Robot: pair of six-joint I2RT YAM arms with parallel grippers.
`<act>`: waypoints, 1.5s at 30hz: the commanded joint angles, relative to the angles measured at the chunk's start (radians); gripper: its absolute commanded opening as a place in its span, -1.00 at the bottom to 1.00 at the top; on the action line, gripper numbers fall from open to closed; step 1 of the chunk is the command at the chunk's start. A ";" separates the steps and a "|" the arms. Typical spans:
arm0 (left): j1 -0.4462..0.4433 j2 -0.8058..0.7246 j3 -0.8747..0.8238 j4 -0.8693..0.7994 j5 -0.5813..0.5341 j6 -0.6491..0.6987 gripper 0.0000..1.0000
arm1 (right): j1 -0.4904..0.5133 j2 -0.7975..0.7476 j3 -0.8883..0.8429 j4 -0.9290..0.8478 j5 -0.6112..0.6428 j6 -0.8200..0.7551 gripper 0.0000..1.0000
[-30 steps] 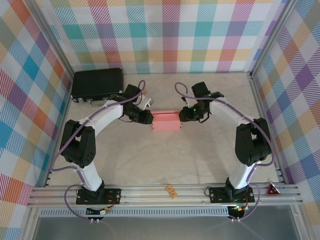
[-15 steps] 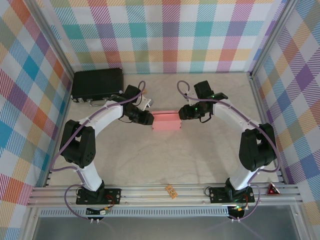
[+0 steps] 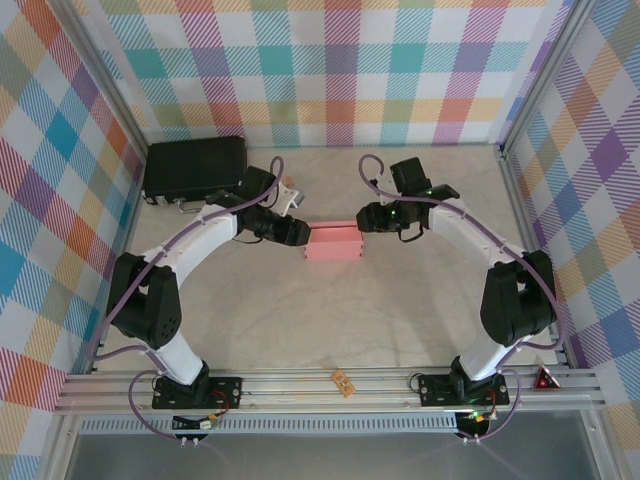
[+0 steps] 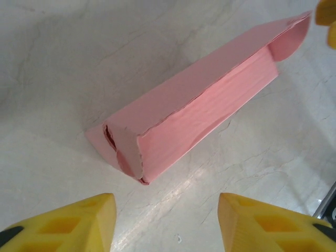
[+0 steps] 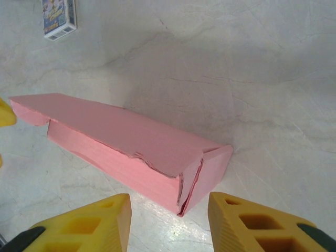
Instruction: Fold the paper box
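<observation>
paper box (image 3: pixel 333 243) is folded up, long and shallow, lying mid surface (image 3: pixel 400 310) between my two claws. left claw (image 4: pixel 167 226): open, fingers apart, holding nothing, box end just ahead of the tips. right claw (image 5: pixel 169 220): same, open and empty, just off the other end

Bright, even overhead light casts soft shadows beside the paper box (image 4: pixel 210 100); glare streaks the table (image 4: pixel 173 197).
</observation>
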 commanded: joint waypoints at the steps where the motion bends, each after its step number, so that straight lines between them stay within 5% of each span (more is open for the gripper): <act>1: -0.005 -0.043 -0.011 0.064 0.019 -0.036 0.15 | -0.010 -0.010 0.053 0.015 0.009 0.034 -0.11; 10: 0.021 -0.023 0.007 0.178 -0.055 -0.269 0.26 | -0.012 0.050 0.137 -0.037 0.072 0.067 -0.05; 24: 0.019 0.071 0.033 0.145 0.002 -0.330 0.22 | -0.009 0.131 0.171 -0.087 0.006 0.056 -0.04; 45: 0.010 0.090 0.002 0.145 0.059 -0.317 -0.33 | 0.007 0.142 0.124 -0.100 -0.040 0.029 -0.18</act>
